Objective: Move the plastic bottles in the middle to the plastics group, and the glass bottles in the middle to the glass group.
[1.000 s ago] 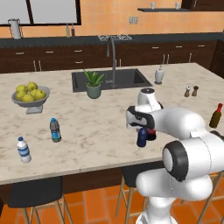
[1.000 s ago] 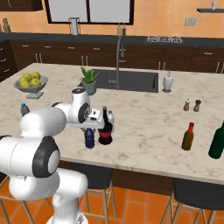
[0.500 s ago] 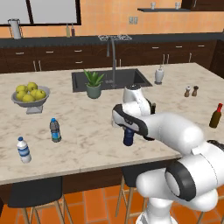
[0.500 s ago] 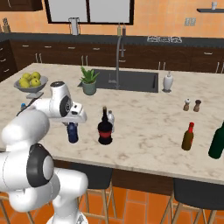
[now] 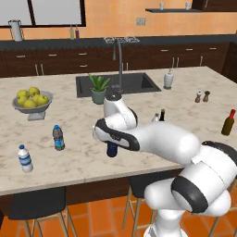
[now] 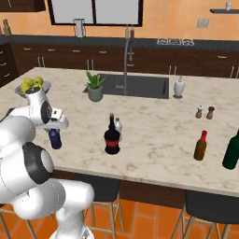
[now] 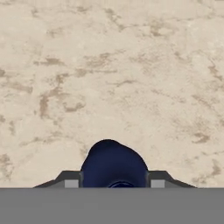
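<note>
Pincer (image 7: 113, 183) carried navy bottle (image 5: 111, 149) further left, toward water bottles (image 5: 58, 138)

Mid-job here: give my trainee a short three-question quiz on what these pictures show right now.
1. True or false: the gripper is shut on the navy bottle.
2. Which bottle stands right beside the black bottle: A) the clear slim bottle, B) the brown bottle?
3. Fill in: the fruit bowl holds ___ fruit.

Key: 1 true; 2 A; 3 yellow.

The arm hides the navy bottle (image 5: 111, 149) top — green bottle (image 6: 231, 150) cut by the edge.
</note>
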